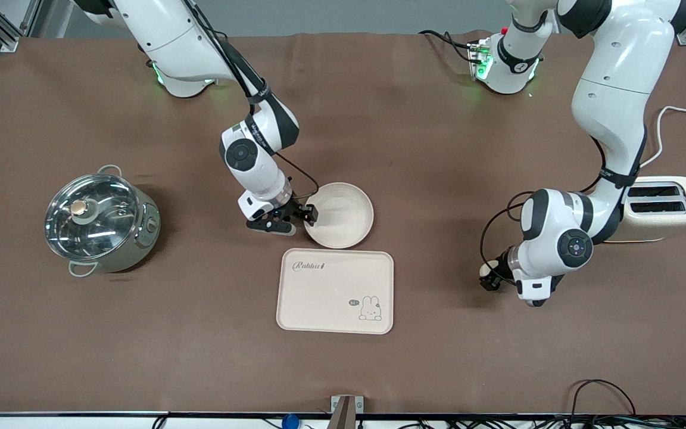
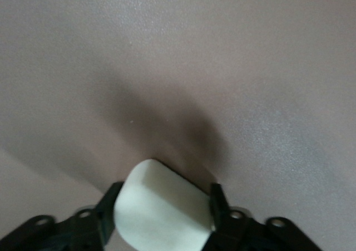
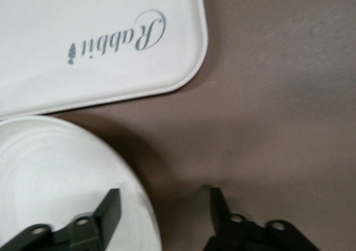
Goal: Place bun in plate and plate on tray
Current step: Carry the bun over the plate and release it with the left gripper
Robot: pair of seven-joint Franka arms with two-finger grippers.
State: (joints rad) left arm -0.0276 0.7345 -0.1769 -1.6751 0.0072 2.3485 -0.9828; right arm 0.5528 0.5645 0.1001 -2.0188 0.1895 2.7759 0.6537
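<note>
Two arms are at work at once in the front view: the right pincer [image 1: 309, 215] is down at the rim of the plate [image 1: 343, 214], on the edge toward the right arm's end of the tabletop [image 1: 426, 149], while the left pincer [image 1: 489, 277] sits low toward the left arm's end, with a speck of pale bun [image 1: 485, 269] showing at its tip. The tray [image 1: 335, 290] lies just nearer the front camera than the plate, almost touching it, with nothing on it, so neither placement is done yet. A lidded steel pot [image 1: 102, 221] and a cream toaster [image 1: 667, 208] stand off at opposite ends, uninvolved. In the left wrist view the bun [image 2: 164, 209] fills the gap between the black fingers [image 2: 221, 206], and the left pincer [image 2: 161, 215] is closing on it but not yet pinching it, with bare brown tabletop [image 2: 222, 67] below; whether it has cleared the surface I cannot tell. In the right wrist view the right pincer [image 3: 164, 206] is spread, one finger [image 3: 110, 205] over the plate [image 3: 61, 173] inside its rim and the other outside over the tabletop, straddling the edge, probably so that closing would clamp the rim for carrying. The tray [image 3: 100, 39], its "Rabbit" script visible, lies close by, a short move for the plate.
</note>
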